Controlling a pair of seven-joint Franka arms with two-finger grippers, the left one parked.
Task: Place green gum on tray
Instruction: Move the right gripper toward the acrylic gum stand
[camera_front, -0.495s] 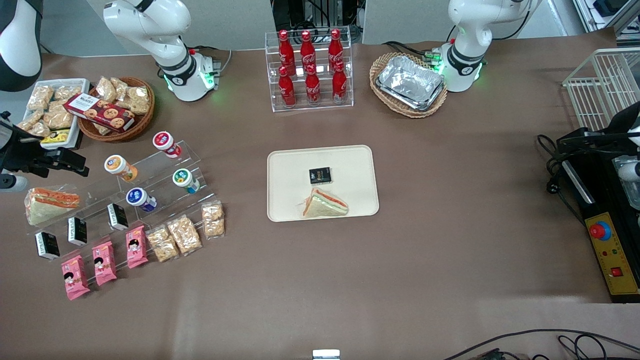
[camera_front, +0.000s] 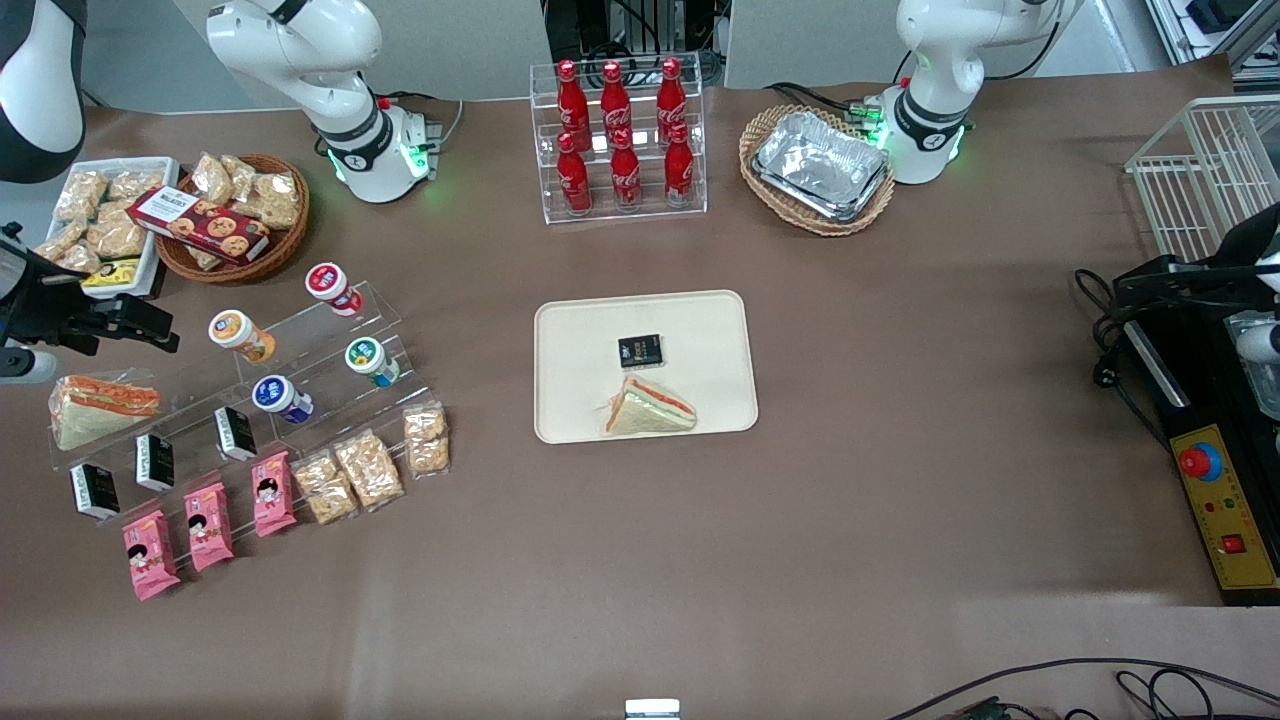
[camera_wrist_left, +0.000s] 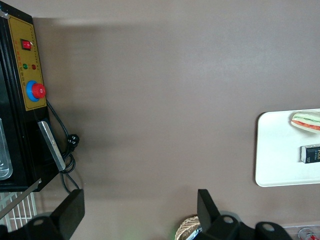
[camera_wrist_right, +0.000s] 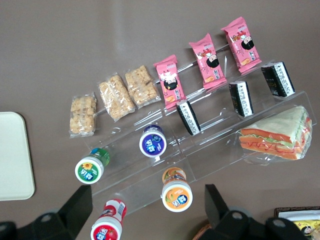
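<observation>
The green gum (camera_front: 367, 357) lies tilted on the clear acrylic step stand (camera_front: 300, 335), green lid with a white label toward the front camera; it also shows in the right wrist view (camera_wrist_right: 90, 170). The tray (camera_front: 580, 325) is cream-beige, at mid-table, holding a black packet (camera_front: 640, 351) and a wrapped sandwich (camera_front: 650, 408); its corner shows in the right wrist view (camera_wrist_right: 12, 155). My right gripper (camera_front: 150, 330) hangs open and empty above the working arm's end of the stand, apart from the green gum. In its own view the gripper (camera_wrist_right: 147, 210) stands wide over the orange-lidded canister (camera_wrist_right: 176, 194).
On the stand are red-lidded (camera_front: 328, 283), orange-lidded (camera_front: 235, 331) and blue-lidded (camera_front: 275, 394) canisters, black packets, pink packets (camera_front: 210, 525), cracker bags (camera_front: 365, 465) and a sandwich (camera_front: 100, 405). A snack basket (camera_front: 235, 215), cola bottle rack (camera_front: 620, 140) and foil trays (camera_front: 820, 165) stand farther back.
My right gripper has shifted only very slightly. Nothing on the table has moved.
</observation>
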